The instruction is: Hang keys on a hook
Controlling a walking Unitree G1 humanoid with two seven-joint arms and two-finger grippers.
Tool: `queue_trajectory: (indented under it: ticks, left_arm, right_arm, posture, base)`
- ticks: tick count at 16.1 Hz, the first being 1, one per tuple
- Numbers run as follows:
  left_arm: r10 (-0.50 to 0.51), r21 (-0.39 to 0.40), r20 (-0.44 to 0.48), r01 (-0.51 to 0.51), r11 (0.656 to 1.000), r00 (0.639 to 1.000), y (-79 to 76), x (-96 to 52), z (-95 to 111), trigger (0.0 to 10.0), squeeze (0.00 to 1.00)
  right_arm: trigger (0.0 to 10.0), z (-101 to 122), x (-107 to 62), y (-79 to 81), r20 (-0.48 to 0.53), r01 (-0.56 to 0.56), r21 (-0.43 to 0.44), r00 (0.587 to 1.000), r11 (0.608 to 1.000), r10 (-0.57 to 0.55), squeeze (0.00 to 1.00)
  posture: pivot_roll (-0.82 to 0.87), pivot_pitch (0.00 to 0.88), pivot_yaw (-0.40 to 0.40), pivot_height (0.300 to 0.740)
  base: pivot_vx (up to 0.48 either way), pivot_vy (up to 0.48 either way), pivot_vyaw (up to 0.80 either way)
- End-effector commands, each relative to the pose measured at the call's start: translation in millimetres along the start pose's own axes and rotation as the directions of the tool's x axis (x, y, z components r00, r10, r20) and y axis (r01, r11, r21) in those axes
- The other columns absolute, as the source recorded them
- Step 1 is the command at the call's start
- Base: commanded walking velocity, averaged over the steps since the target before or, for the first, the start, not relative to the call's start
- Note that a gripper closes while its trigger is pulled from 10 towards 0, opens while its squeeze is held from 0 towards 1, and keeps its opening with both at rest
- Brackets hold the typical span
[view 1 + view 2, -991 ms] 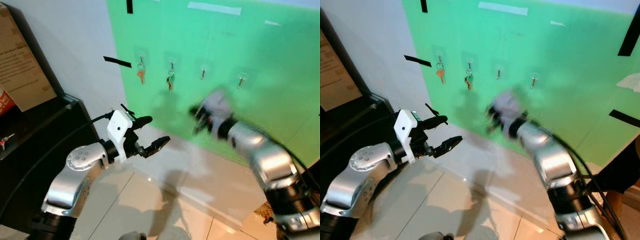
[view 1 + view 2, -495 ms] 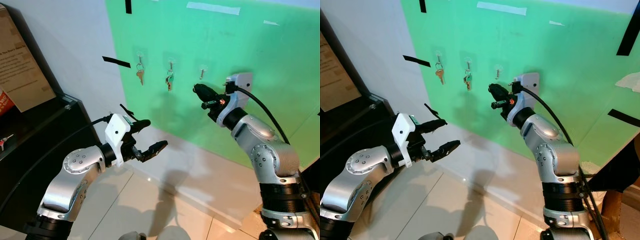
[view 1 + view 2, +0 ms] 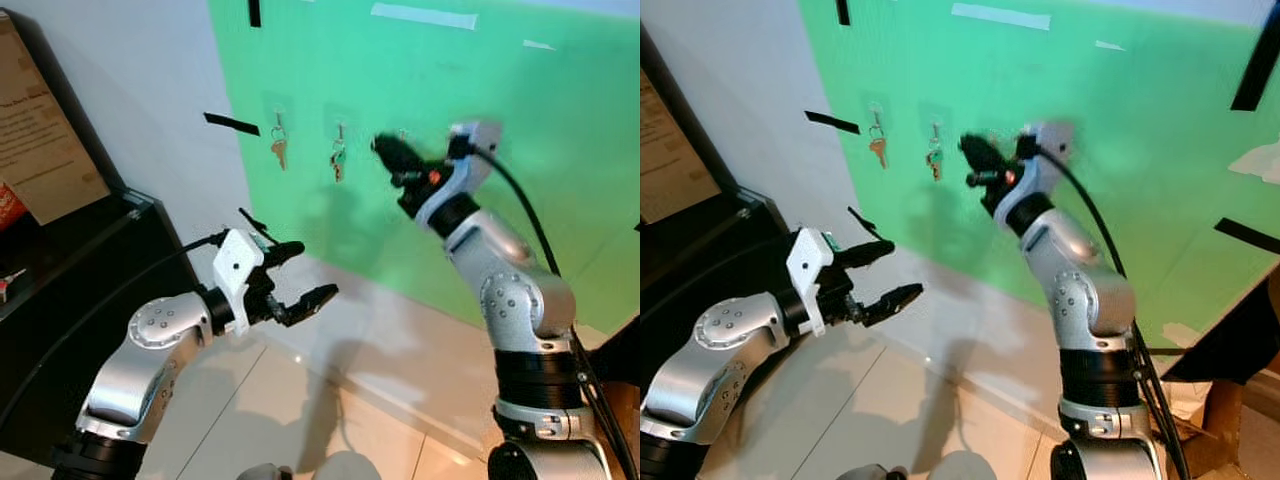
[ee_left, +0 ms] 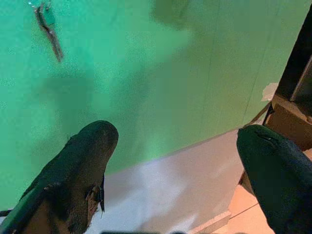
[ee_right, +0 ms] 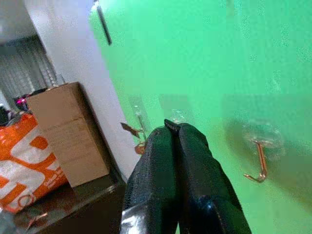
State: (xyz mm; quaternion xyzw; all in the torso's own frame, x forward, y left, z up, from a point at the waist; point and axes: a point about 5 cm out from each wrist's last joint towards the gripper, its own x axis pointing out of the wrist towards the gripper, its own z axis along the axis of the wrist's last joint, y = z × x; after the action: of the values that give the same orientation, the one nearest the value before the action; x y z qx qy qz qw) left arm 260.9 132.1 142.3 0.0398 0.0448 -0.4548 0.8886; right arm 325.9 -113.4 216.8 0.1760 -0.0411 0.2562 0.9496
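Observation:
A green board [image 3: 520,100] on the wall carries a row of small hooks. A copper key [image 3: 279,151] hangs on the leftmost hook and a green-tagged key [image 3: 338,160] on the second. My right gripper [image 3: 381,144] is raised close to the board just right of the green-tagged key, fingers shut, with nothing visible between them. In the right wrist view an empty copper hook [image 5: 257,163] sits beside the shut fingertips [image 5: 171,127]. My left gripper [image 3: 313,267] hovers lower, in front of the wall, open and empty. The left wrist view catches a hanging key [image 4: 48,30].
A black cabinet [image 3: 70,290] stands at the left with a cardboard box [image 3: 40,130] on it. Black tape strips [image 3: 233,123] mark the wall. An orange bag [image 5: 24,165] lies beside the box. Pale tiled floor [image 3: 300,420] lies below.
My right gripper has moved up along the board, from below the third hook to just beside the green-tagged key. The left arm has barely moved.

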Motion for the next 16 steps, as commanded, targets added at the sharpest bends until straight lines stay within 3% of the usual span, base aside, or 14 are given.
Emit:
queue_trajectory:
  ticks: [1,6,11,16]
  left_arm:
    - [-0.001,0.019,-0.004,0.001,1.000,1.000,0.4,-0.6,3,10.0,0.00]
    - [0.000,0.015,-0.003,0.000,1.000,1.000,0.4,-0.3,3,10.0,0.00]
    - [-0.004,0.014,-0.004,0.004,1.000,1.000,1.1,-0.4,3,10.0,0.00]
    - [-0.002,0.013,-0.008,0.002,1.000,1.000,1.8,-1.2,3,10.0,0.00]
  right_arm:
    - [10.0,3,1.0,-8.2,0.036,0.072,0.033,0.997,0.997,-0.074,0.00]
    - [10.0,-2,-4.8,-29.5,0.033,0.200,0.072,0.979,0.977,-0.203,0.00]
    - [10.0,-7,-17.1,-54.3,0.030,0.351,0.075,0.935,0.933,-0.354,0.00]
    - [10.0,-10,-28.0,-57.6,-0.030,0.292,-0.144,0.954,0.946,-0.299,0.00]
  posture:
    - [-0.02,0.000,0.056,0.740]
    - [-0.03,0.000,0.059,0.740]
    - [-0.03,0.000,0.066,0.740]
    - [-0.03,0.000,0.069,0.740]
  base:
    - [0.000,0.000,0.00]
    - [0.000,0.000,0.00]
    - [0.000,0.000,0.00]
    - [0.000,0.000,0.00]
